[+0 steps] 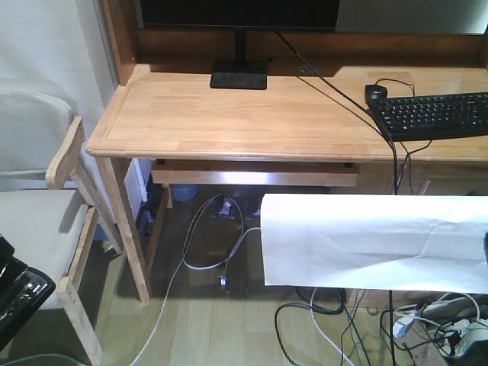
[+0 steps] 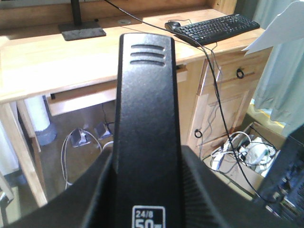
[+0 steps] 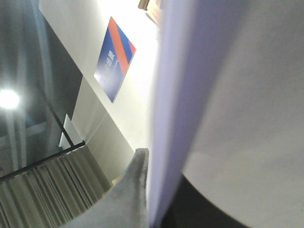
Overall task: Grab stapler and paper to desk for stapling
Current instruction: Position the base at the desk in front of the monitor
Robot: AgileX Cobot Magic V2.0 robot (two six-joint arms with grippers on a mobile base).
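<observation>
The black stapler point(image 2: 146, 109) fills the left wrist view, pointing toward the desk point(image 2: 42, 61), and my left gripper point(image 2: 147, 194) is shut on its rear, with one finger point(image 2: 97, 194) on each side. It hangs in front of the desk's front edge, above the floor. The white paper point(image 1: 374, 240) hangs creased in the air at the lower right, below and in front of the desk point(image 1: 229, 114). My right gripper point(image 3: 156, 190) is shut on the paper point(image 3: 237, 95), whose edge runs up past a grey finger point(image 3: 128, 190).
On the desk stand a monitor base point(image 1: 239, 76), a black keyboard point(image 1: 435, 114) and a mouse point(image 1: 376, 93), with a cable point(image 1: 343, 99) running across. A wooden chair point(image 1: 65, 160) is at the left. Cables and a power strip point(image 1: 435, 320) lie on the floor.
</observation>
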